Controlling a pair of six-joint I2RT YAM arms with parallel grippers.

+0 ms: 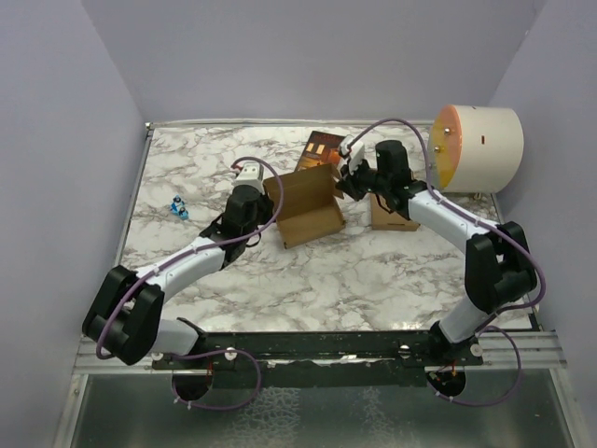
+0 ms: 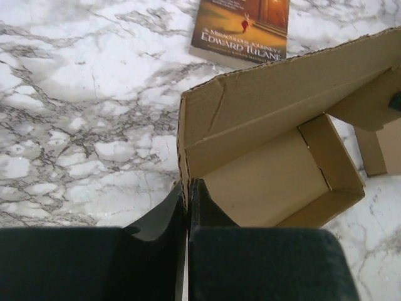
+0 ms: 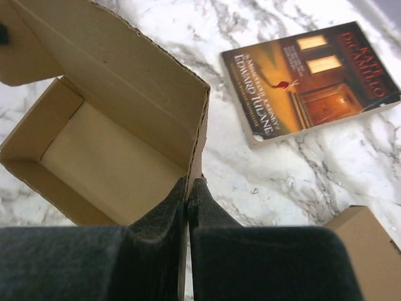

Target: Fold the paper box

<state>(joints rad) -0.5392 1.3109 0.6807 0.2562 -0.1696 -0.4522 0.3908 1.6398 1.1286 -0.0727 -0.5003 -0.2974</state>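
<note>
A: Both arms are on the plain brown cardboard paper box (image 1: pixel 308 207). It sits mid-way across the white marbled bench (image 1: pixel 373 280), tray open, with the lid flap raised along its 12 o'clock side

B: And both are clamped. The left end effector (image 1: pixel 270 193) is clenched on the cardboard edge at the box's 9 o'clock end. The right end effector (image 1: pixel 344 180) is pinched on the wall at 3 o'clock. Each wrist view shows board squeezed between the pads

A: So where's the danger?

B: Creasing or tearing, I'd say. That's two firm grips on one flimsy shell. If the arms pull apart or twist out of step, the wall could buckle at a pinch, or the folded end panels could spring open

A: Those grips look shallow, right at the top edge

B: Yes, so a slip is the other risk. If one lets go under load, the box could swing on the other grip and land askew

A: Any neighbours to worry about?

B: The dark red-brown paperback book with a picture cover (image 1: pixel 322 149) lies just beyond the box at 12 o'clock. A second brown cardboard carton (image 1: pixel 392 217) sits at 3 o'clock under the right arm. A careless sweep while closing the lid could shove either one
</note>
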